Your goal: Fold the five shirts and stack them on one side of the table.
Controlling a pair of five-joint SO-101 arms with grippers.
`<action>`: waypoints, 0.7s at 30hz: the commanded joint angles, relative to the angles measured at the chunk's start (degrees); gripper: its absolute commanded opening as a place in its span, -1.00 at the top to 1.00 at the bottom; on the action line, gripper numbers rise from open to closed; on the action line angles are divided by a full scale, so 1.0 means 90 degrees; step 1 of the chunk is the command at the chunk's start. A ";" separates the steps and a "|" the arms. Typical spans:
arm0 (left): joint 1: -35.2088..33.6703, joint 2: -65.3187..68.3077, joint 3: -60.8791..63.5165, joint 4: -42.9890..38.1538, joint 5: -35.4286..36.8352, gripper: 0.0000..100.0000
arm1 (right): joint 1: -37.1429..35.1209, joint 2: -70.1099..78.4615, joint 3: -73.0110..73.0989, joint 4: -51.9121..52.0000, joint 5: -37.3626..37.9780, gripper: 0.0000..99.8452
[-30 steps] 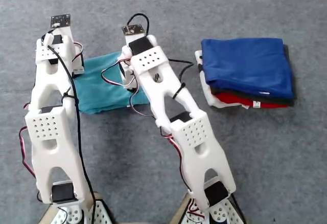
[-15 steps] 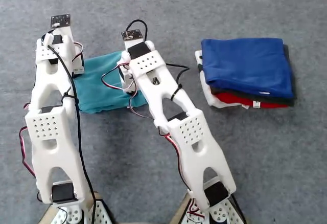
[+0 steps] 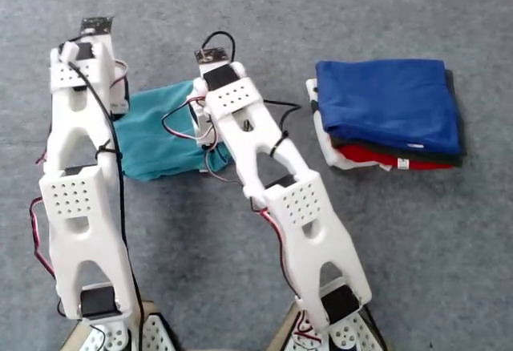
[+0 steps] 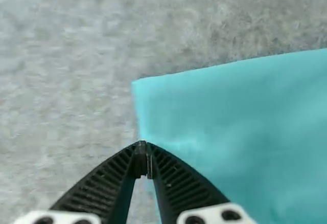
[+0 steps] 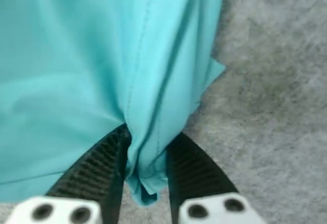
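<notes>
Left of the frame's middle lies the teal shirt [image 3: 160, 139]. The right gripper [image 5: 148, 136] pinches a fold of it, maybe to lift it onto the stack [image 3: 389, 110]. The left gripper [image 4: 142, 158] is closed tight at its edge.

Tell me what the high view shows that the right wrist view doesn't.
High view: the stack of folded shirts, blue on top, lying apart toward one side of the table. Right wrist view: the right gripper shut on a bunched fold of the teal shirt. Both: the teal shirt and the grey table cover.
</notes>
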 commanded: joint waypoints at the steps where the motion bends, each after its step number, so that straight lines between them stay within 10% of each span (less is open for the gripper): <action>1: -0.0386 -0.0029 -0.1050 0.0596 -0.0049 0.83 | 0.0147 0.0024 -0.0142 0.0117 -0.0010 0.97; 7: -0.0552 0.0293 -0.1265 0.0772 -0.0039 0.33 | 0.0176 0.0034 -0.0132 0.0127 0.0000 0.97; 21: -0.0181 0.1133 -0.1284 0.0020 0.0821 0.32 | 0.0147 0.0015 -0.0132 0.0215 -0.0010 0.97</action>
